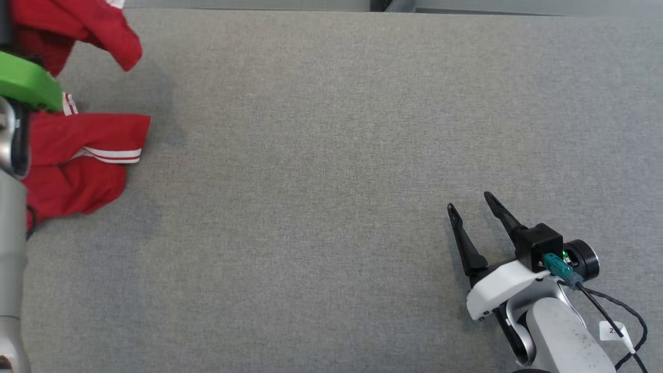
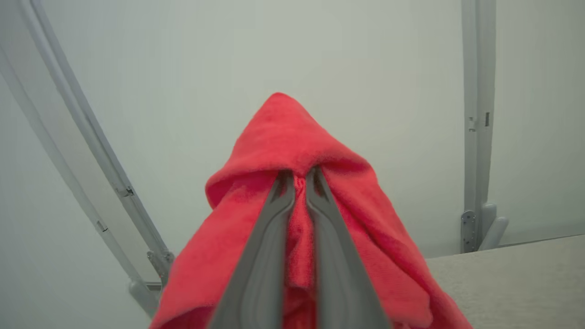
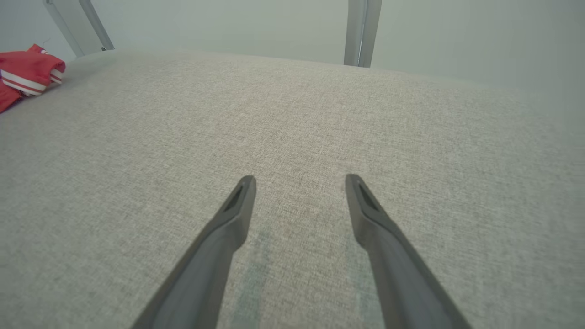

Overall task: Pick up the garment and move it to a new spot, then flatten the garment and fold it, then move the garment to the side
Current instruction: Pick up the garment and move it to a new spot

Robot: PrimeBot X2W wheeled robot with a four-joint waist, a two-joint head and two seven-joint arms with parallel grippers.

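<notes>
Pinching one garment (image 2: 283,132), left tool (image 2: 300,176); right tool (image 3: 300,179) agape.

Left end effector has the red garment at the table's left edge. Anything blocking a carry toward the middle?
Nothing visible does. The left end effector is shut on the garment; the open right end effector sits low on the table's right, off that path.

The table (image 1: 331,155) is looked down on by the head camera. The garment (image 1: 77,140), at that frame's left edge, is caught close up by the left wrist camera and far off, upper left, by the right wrist camera, low over the table.
</notes>
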